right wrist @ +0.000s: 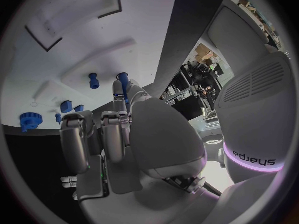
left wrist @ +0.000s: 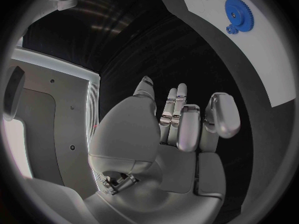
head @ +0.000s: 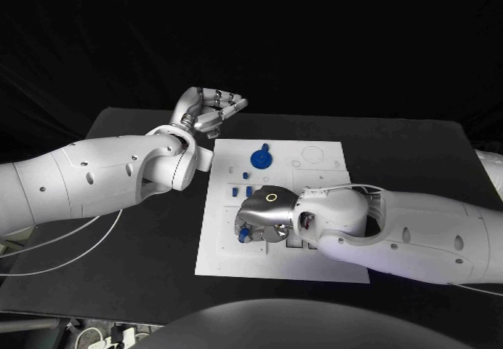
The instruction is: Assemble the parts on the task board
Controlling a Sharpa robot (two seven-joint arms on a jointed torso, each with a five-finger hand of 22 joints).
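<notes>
The right hand (head: 270,217) sits low over the lower-left part of the task board (head: 325,171), at frame centre; fingers point down onto the board by a small blue part (head: 243,234). Whether it grasps that part cannot be told. The left hand (head: 210,109), upper centre-left, hangs over bare table (head: 126,276) beyond the board's far-left corner, fingers curled, holding nothing. A blue gear (head: 260,157) stands on the board's upper-left area; small blue pegs (right wrist: 93,80) lie below it.

White arms, silver hands, seemingly "sharpa" lettered on right wrist (right wrist: 252,157).
</notes>
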